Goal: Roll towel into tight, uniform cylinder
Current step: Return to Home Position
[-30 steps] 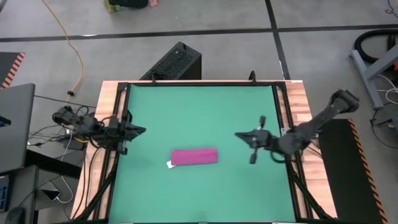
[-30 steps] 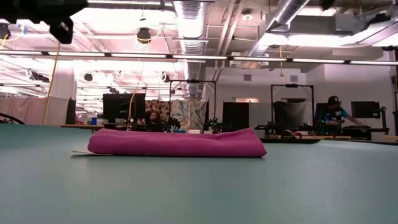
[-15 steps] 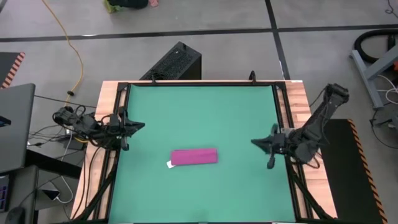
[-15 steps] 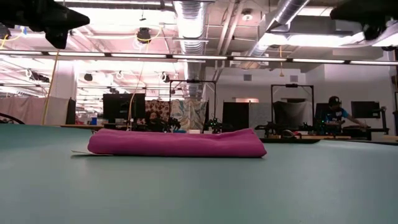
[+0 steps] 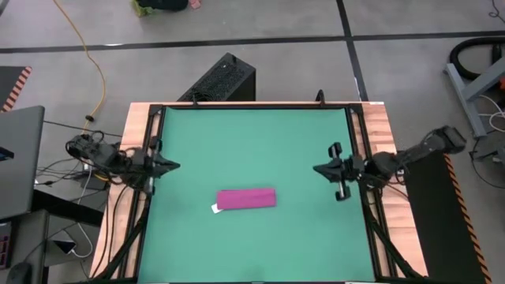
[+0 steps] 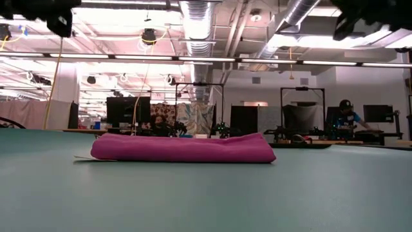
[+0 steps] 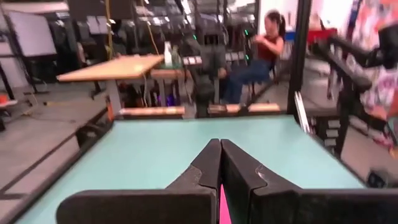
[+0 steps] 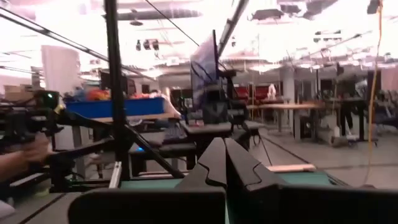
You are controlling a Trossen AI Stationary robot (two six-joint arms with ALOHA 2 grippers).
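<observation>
One rolled towel [image 5: 246, 199] lay on the desk [image 5: 260, 134], toward six o'clock of centre, long axis nine-to-three. The left gripper [image 5: 173, 166] sat at its ten o'clock and the right gripper [image 5: 319, 170] at two, about equally far, both pairs of jaws closed and empty.

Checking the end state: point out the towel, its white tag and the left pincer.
towel [image 5: 246, 198], high view, middle of the roll.
white tag [image 5: 214, 208], high view, its centre.
left pincer [image 5: 174, 166], high view, between fingertips.

The towel [image 5: 246, 199] was soft, matt cloth, faintly fuzzy. The mat [image 5: 252, 142] beneath it looked smooth and matt. The table [image 5: 380, 130] showed bare pale wood along its left and right rims.
</observation>
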